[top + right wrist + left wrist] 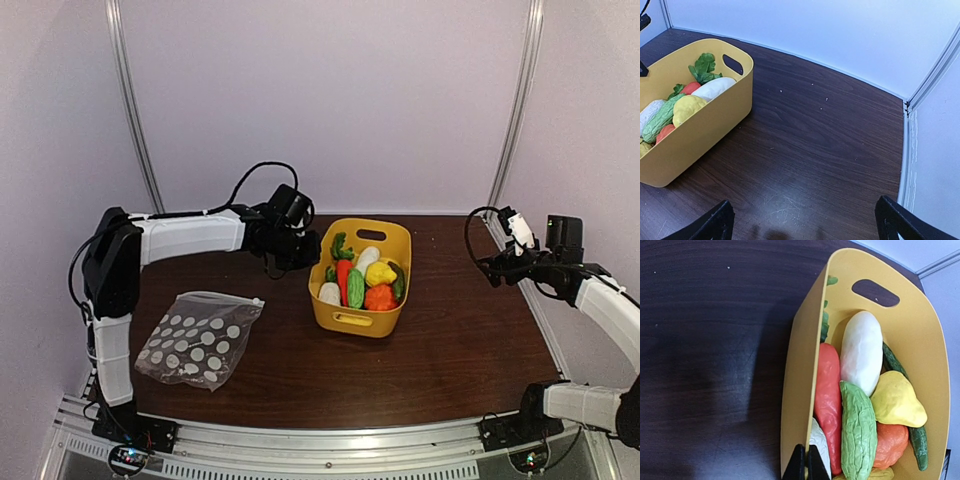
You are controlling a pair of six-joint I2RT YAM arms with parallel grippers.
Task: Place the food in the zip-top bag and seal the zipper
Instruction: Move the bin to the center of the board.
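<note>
Left tool (806, 467) closed at the rim of the yellow basket (799, 365).
Right tool (804, 212) spread wide, holding nothing, above the worktop (840, 150).

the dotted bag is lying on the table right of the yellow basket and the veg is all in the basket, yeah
No, the dotted bag lies left of the yellow basket, as the top external view shows. It does lie on the table, and the veg is all in the basket.

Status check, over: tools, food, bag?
Left tool shut at yellow basket's rim. Right tool open, empty, far right. Food in basket; zip-top bag flat on table, empty. Nothing lies between basket and bag.
</note>
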